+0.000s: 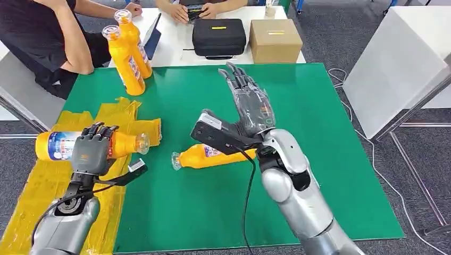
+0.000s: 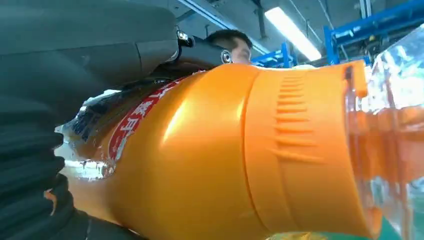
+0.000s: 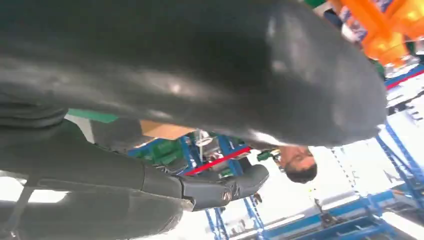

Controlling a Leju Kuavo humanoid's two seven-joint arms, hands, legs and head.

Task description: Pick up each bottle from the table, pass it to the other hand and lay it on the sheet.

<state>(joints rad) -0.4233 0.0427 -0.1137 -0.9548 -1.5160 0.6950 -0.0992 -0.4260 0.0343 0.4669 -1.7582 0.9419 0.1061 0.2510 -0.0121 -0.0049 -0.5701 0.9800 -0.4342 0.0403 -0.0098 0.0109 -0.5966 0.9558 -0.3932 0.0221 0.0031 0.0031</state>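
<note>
My left hand (image 1: 93, 147) grips an orange bottle (image 1: 56, 145) with a blue and white label, lying sideways over the yellow sheet (image 1: 50, 183) at the table's left. The left wrist view shows that bottle (image 2: 210, 155) close up, with dark fingers (image 2: 80, 45) around it. A second orange bottle (image 1: 210, 156) lies on the green table (image 1: 330, 159) near the middle, cap to the left. My right hand (image 1: 249, 103) hovers just above and behind it, fingers spread and empty. Two more orange bottles (image 1: 127, 50) stand upright at the back left, and show in the right wrist view as orange bottles (image 3: 385, 25).
A black case (image 1: 219, 37) and a cardboard box (image 1: 275, 41) sit on the white table beyond the green one. A person (image 1: 48, 37) sits at the back left, another person's hands (image 1: 191, 10) at the back centre. A white panel (image 1: 396, 64) stands to the right.
</note>
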